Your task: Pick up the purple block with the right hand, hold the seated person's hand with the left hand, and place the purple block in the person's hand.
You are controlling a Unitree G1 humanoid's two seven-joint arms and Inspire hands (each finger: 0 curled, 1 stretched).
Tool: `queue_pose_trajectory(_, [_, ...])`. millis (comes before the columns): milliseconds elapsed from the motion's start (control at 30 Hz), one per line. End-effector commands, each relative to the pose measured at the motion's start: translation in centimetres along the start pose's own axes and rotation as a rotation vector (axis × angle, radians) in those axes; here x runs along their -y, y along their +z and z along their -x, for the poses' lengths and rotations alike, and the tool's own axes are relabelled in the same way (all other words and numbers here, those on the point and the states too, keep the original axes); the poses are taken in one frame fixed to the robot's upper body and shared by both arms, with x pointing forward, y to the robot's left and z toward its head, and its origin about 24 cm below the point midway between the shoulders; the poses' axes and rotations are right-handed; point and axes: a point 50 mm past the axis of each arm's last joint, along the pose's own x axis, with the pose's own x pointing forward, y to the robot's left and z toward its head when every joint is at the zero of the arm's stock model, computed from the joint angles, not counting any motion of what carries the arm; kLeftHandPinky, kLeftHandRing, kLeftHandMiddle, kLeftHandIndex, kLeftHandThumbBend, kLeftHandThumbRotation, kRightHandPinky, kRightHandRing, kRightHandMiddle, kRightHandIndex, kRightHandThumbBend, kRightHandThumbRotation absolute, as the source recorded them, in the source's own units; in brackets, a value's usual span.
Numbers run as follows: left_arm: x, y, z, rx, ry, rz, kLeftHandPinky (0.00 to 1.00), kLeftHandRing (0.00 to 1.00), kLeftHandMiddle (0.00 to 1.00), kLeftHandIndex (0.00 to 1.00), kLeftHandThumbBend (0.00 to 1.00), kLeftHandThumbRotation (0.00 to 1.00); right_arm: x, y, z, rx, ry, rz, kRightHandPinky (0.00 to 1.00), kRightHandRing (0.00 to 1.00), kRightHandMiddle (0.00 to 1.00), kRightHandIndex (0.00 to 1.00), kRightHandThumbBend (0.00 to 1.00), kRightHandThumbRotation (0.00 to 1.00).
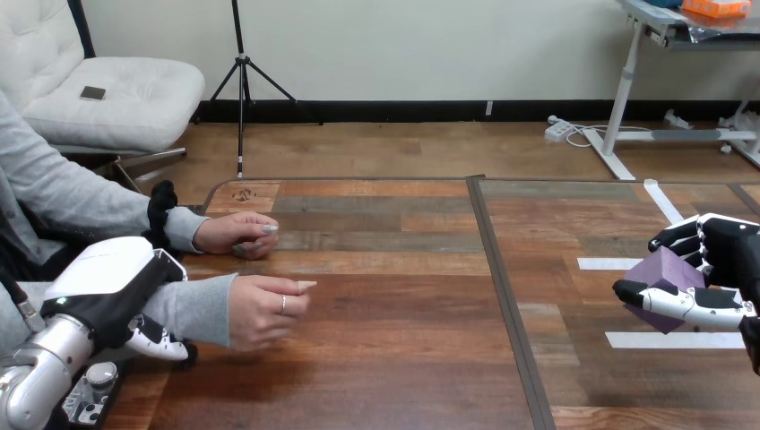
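The purple block (pixel 665 269), a matte, sharp-edged cube, sits clamped between the thumb and fingers of the right robot hand (pixel 728 255) at the far right of the wooden plank surface (pixel 403 349), well apart from the person's hand (pixel 264 309). The left robot hand (pixel 112 269) wraps the soft grey sleeve (pixel 193 305) at the forearm, fingers curled beneath it. That person's hand is loosely curled, so the carry should be slow and level, releasing only over an opened palm.
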Motion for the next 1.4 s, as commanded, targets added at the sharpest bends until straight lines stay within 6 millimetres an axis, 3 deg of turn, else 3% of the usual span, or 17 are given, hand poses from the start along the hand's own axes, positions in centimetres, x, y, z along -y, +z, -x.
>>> queue_pose_trajectory(0, [-2.9, 2.6, -1.0, 0.109, 0.144, 0.033, 0.14, 0.19, 0.27, 0.28, 0.72, 0.00, 0.3, 2.5, -1.9, 0.129, -0.049, -0.019, 0.13, 0.16, 0.39, 0.41, 0.92, 0.00])
queue_pose_trajectory(367, [-3.8, 3.5, -0.8, 0.137, 0.179, 0.049, 0.14, 0.20, 0.28, 0.29, 0.73, 0.00, 0.2, 2.6, -2.1, 0.125, -0.054, -0.016, 0.12, 0.16, 0.39, 0.41, 0.93, 0.00])
queue_pose_trajectory(933, [-4.8, 5.0, -0.7, 0.191, 0.260, 0.071, 0.14, 0.19, 0.27, 0.28, 0.74, 0.00, -0.5, 3.0, -2.3, 0.169, -0.038, -0.046, 0.26, 0.29, 0.39, 0.41, 0.91, 0.00])
queue_pose_trajectory(1367, [-5.4, 6.2, -1.0, 0.230, 0.284, 0.111, 0.14, 0.19, 0.27, 0.29, 0.72, 0.00, -1.3, 3.2, -2.7, 0.185, -0.041, -0.044, 0.21, 0.23, 0.38, 0.41, 0.93, 0.00])
